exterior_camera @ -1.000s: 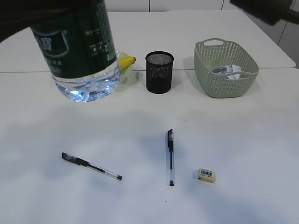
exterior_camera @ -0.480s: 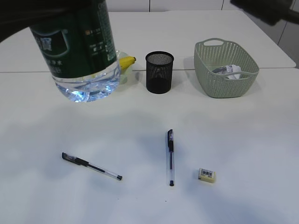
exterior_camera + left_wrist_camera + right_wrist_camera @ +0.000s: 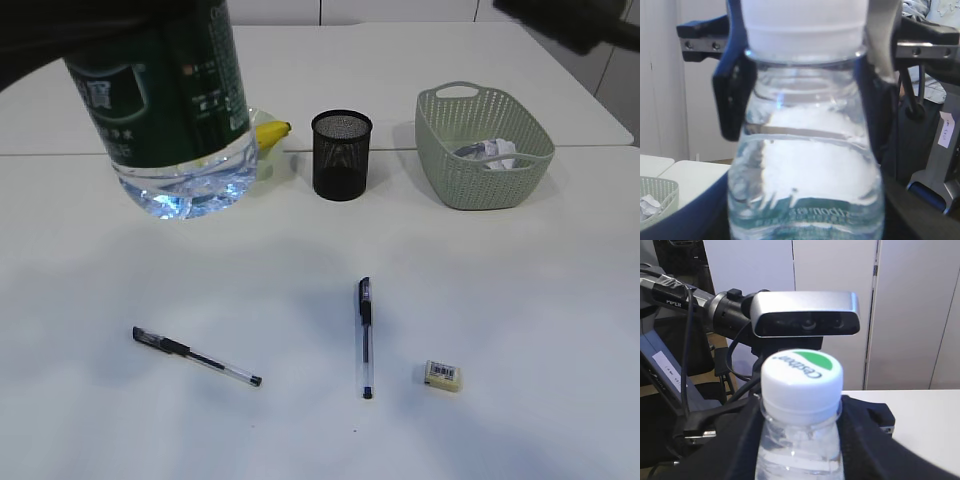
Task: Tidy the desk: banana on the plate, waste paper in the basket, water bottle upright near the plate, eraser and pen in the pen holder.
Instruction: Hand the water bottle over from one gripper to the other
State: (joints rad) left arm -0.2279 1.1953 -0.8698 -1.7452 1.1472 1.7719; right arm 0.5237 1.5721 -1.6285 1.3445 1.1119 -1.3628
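The water bottle (image 3: 170, 110), clear with a green label and white cap, hangs upright and high over the desk's left, in front of the plate (image 3: 268, 168) that holds the banana (image 3: 272, 132). My left gripper (image 3: 805, 210) flanks its body and is shut on it. My right gripper (image 3: 800, 440) is shut on the neck under the cap (image 3: 802, 375). It also shows in the left wrist view (image 3: 805, 75). Two pens (image 3: 195, 356) (image 3: 365, 338) and the eraser (image 3: 443, 375) lie on the desk. The black mesh pen holder (image 3: 341, 155) stands mid-back.
The green basket (image 3: 484, 150) at the back right holds crumpled paper (image 3: 490, 153); it also shows in the left wrist view (image 3: 655, 200). Dark arm parts cross the top corners of the exterior view (image 3: 570, 25).
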